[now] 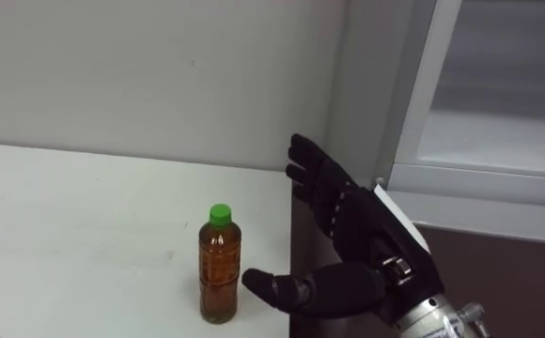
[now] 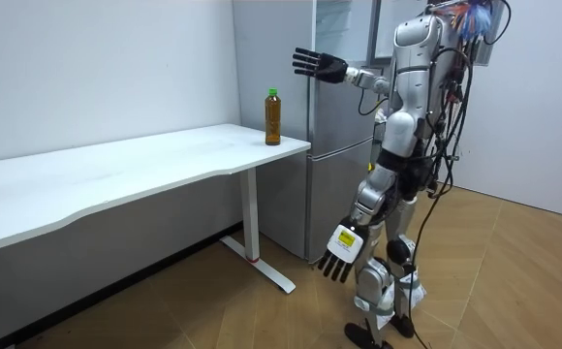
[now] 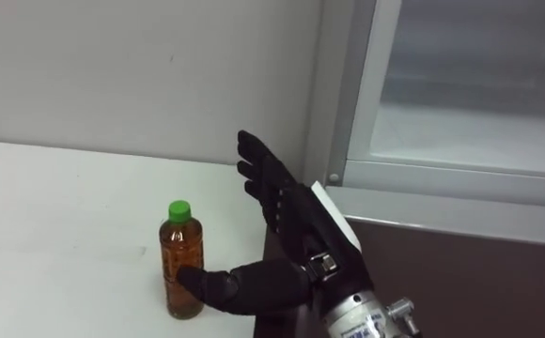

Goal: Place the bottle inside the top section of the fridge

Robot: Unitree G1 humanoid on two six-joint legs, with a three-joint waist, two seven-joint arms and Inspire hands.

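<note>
Upright bottle (image 1: 219, 266) just left of our right hand (image 1: 348, 218)
That hand is spread, empty; our left hand (image 2: 340, 260) hangs open, well away

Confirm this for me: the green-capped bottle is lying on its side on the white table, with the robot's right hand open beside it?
Not lying: the bottle stands upright on the white table, as the left eye view shows. The right hand is open beside it.
</note>
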